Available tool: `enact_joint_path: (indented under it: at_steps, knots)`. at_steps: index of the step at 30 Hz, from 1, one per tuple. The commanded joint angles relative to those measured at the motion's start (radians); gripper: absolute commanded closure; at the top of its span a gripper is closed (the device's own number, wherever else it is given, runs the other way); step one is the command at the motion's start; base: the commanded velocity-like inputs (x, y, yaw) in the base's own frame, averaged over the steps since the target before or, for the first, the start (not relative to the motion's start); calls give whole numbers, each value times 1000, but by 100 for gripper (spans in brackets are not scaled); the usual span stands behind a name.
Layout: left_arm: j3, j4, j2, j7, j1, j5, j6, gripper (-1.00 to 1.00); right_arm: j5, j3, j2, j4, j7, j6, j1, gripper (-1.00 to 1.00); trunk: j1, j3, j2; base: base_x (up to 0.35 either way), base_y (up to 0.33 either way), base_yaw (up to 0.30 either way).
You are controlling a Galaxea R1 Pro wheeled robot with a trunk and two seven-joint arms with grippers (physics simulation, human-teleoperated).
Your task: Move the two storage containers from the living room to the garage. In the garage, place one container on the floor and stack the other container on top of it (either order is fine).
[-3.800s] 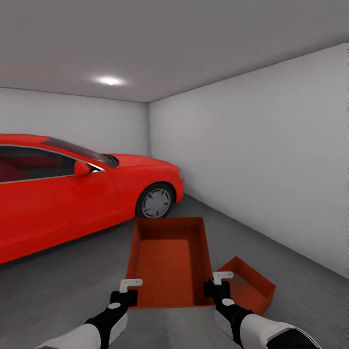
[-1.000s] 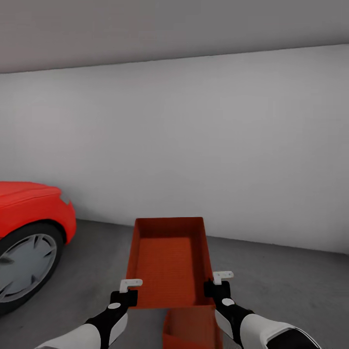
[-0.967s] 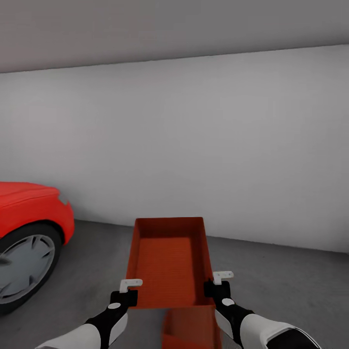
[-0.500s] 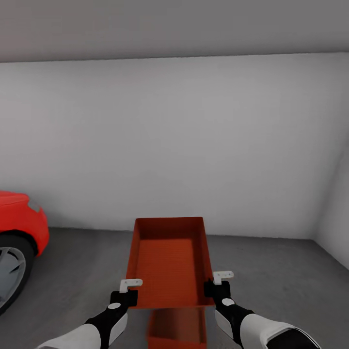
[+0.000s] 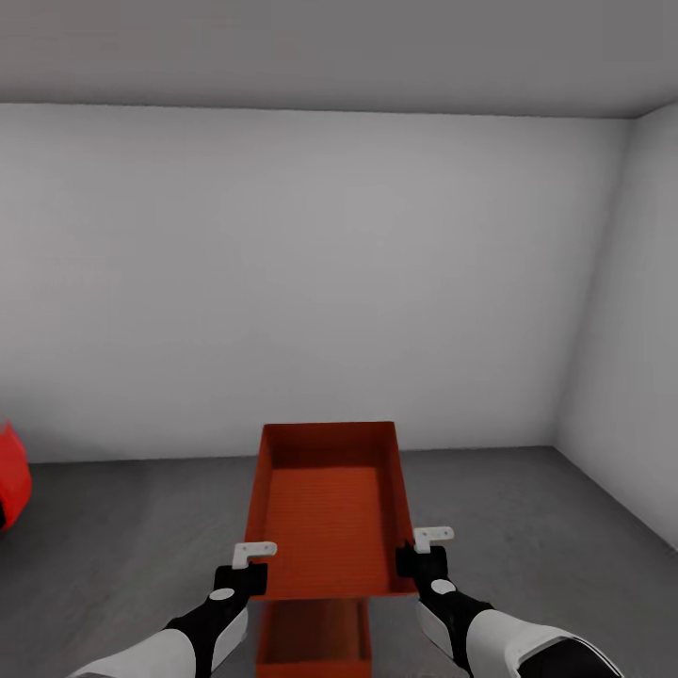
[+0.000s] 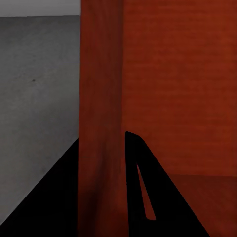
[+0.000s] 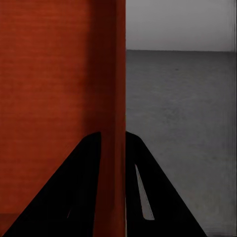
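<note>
Concrete-like dark grey floor [image 5: 527, 527] spreads across the garage, rough and mottled, running up to a plain white-grey wall [image 5: 311, 282] straight ahead and a second wall [image 5: 631, 358] meeting it in a corner at the right. A flat grey ceiling [image 5: 330, 47] closes the top. At the far left edge a sliver of the red car [image 5: 11, 490] shows, low against the wall.

Both arms hold one bin [image 5: 330, 508] up in front of the robot, its open top facing the head camera and its ribbed bottom visible. The left gripper [image 5: 252, 563] pinches the bin's left wall near the close corner; in the left wrist view the dark fingers [image 6: 143, 187] sit on either side of that orange-red wall [image 6: 101, 123]. The right gripper [image 5: 422, 554] clamps the right wall the same way, the wall [image 7: 111, 123] passing between its fingers [image 7: 143, 187].

The second bin [image 5: 315, 636] sits on the floor directly below the near end of the held one, partly covered by it.
</note>
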Motion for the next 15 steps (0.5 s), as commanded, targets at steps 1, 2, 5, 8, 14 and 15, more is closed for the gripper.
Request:
enact_joint_path:
  at_steps: [1,2,5,8,14,15]
  knots:
    - [-2,-2,-4,7,0,2,-2,100,0,-50,9,1,-1,0,-1,100,0,0,-1,0,0,-277]
    - [-2,-2,-4,7,0,2,-2,100,0,-50,9,1,-1,0,-1,100,0,0,-1,0,0,-277]
    - [-2,-2,-4,7,0,2,-3,100,0,-50,9,1,-1,-1,-1,100,0,0,-1,0,0,-226]
    - [-2,-2,-4,7,0,2,-3,100,0,-51,9,1,0,-1,-1,100,0,0,-1,0,0,-77]
    - [-2,-2,-4,7,0,2,-3,100,0,-50,9,1,-1,0,-1,100,0,0,-1,0,0,-13]
    - [-2,-2,-4,7,0,2,-3,100,0,-50,9,1,-1,0,-1,100,0,0,-1,0,0,-2]
